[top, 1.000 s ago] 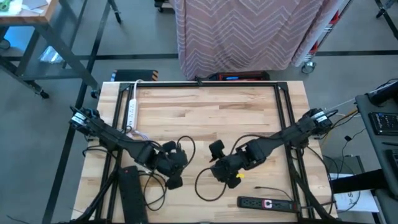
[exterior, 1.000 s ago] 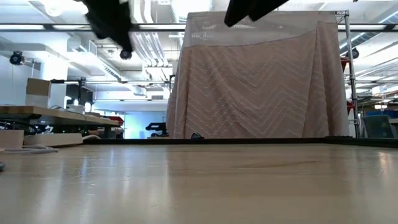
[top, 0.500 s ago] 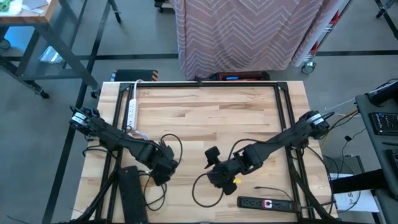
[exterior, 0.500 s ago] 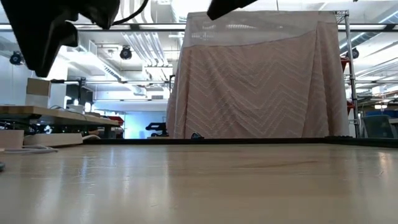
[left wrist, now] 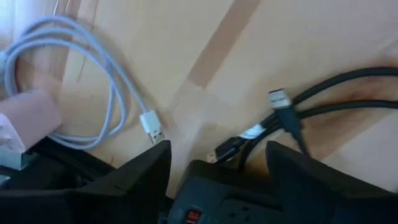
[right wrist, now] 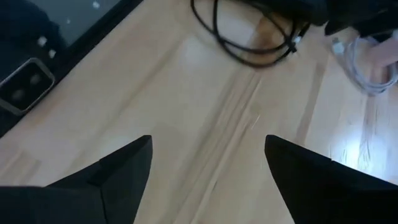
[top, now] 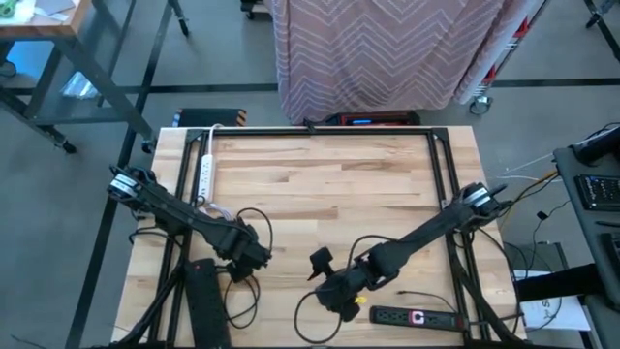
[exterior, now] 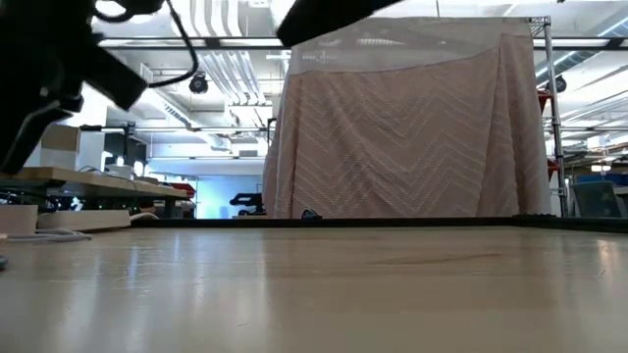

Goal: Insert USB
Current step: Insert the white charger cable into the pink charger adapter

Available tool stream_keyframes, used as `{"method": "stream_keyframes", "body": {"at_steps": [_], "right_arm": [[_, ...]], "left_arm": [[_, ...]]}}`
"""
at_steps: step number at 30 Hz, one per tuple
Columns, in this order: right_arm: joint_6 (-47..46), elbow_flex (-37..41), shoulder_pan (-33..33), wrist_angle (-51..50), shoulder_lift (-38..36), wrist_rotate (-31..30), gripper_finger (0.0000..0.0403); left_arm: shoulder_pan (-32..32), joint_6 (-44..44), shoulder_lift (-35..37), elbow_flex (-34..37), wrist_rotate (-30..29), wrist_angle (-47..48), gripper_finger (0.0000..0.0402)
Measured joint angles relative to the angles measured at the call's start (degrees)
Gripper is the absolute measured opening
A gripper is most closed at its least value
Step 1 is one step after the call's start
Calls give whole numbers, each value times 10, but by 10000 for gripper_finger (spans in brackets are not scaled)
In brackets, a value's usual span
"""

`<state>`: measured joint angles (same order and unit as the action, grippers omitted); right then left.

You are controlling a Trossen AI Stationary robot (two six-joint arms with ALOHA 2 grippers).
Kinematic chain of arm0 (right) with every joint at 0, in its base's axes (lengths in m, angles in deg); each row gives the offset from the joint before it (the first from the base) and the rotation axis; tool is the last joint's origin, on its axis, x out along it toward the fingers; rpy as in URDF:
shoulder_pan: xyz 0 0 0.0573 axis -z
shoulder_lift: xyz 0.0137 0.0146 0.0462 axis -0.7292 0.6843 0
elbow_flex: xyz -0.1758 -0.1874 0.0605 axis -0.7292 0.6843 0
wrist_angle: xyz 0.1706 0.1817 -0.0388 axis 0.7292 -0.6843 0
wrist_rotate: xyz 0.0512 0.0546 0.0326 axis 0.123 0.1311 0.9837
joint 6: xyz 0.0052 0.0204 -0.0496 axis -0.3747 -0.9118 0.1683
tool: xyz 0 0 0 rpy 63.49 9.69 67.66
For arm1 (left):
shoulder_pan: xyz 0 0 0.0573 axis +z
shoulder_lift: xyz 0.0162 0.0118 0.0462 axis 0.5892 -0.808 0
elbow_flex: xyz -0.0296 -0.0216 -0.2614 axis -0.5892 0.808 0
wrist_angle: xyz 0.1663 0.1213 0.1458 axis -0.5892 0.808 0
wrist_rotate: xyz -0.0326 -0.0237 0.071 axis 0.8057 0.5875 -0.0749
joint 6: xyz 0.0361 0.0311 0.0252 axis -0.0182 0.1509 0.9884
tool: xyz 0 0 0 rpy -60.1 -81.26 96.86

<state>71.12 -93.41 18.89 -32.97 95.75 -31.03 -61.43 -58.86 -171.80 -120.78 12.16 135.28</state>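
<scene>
A black cable's USB plug (left wrist: pixel 280 99) lies on the wooden table, and a white cable's USB plug (left wrist: pixel 151 126) lies a little apart from it. My left gripper (top: pixel 249 264) (left wrist: pixel 217 146) hovers open above them, over the end of a black power strip (left wrist: pixel 217 199) (top: pixel 203 302). My right gripper (top: pixel 317 281) (right wrist: pixel 208 138) stands open over bare wood near the table's front edge, with nothing between its fingers. It faces the black cable loop (right wrist: pixel 249 43).
A second black power strip with a red switch (top: pixel 412 316) lies at the front right. A white power strip (top: pixel 205 170) lies along the far left. A coiled white cable (left wrist: pixel 68 81) and black cable loops (top: pixel 254 225) lie around the left gripper.
The two grippers have drawn apart from the table's middle. My left gripper has gone toward the table's left edge, to the black power strip. My right gripper has gone toward the near edge and a little to the left.
</scene>
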Motion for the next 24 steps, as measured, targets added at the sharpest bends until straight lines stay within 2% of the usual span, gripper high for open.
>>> {"method": "stream_keyframes", "body": {"at_steps": [6,12,17,24], "right_arm": [[22,0,11,39,7,0,305],[27,0,16,40,8,2,288],[28,0,16,55,10,2,276],[28,0,13,65,10,1,288]], "left_arm": [[4,7,10,31,6,-2,268],[38,-15,54,90,16,-1,258],[110,-20,96,117,11,-2,240],[246,103,104,103,9,18,218]]}}
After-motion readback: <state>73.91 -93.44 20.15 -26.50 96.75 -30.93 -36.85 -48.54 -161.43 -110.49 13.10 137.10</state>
